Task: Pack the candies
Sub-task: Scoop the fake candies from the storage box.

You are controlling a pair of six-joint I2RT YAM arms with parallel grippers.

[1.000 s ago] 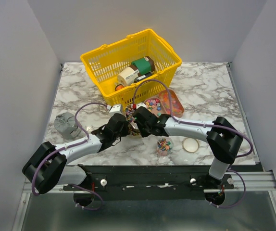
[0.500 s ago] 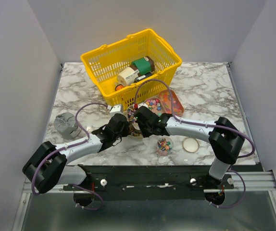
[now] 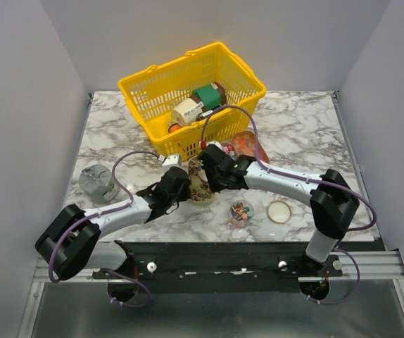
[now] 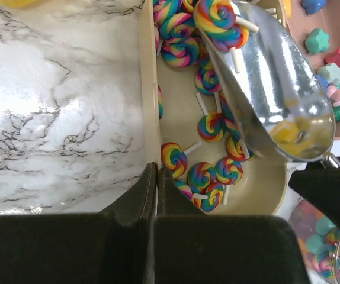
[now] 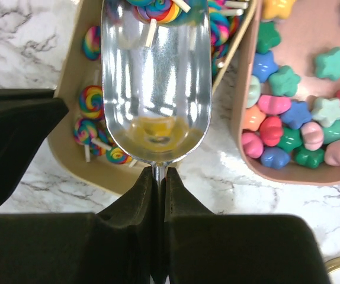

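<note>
- Top external: candies (image 3: 200,184) lie heaped at the middle of the table (image 3: 110,151).
- Left wrist: left gripper (image 4: 156,173) pinches the beige tray (image 4: 148,89) by its rim.
- Right wrist: right gripper (image 5: 158,177) clamps the scoop (image 5: 155,77) by its handle; light, hard sweets probably suit scooping, not pinching.

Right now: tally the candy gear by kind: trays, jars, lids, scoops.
Trays: 3 (lollipop tray, star-candy tray, orange-red tray)
Clear jar with candies: 1
Round lid: 1
Metal scoop: 1
Total: 6
</note>
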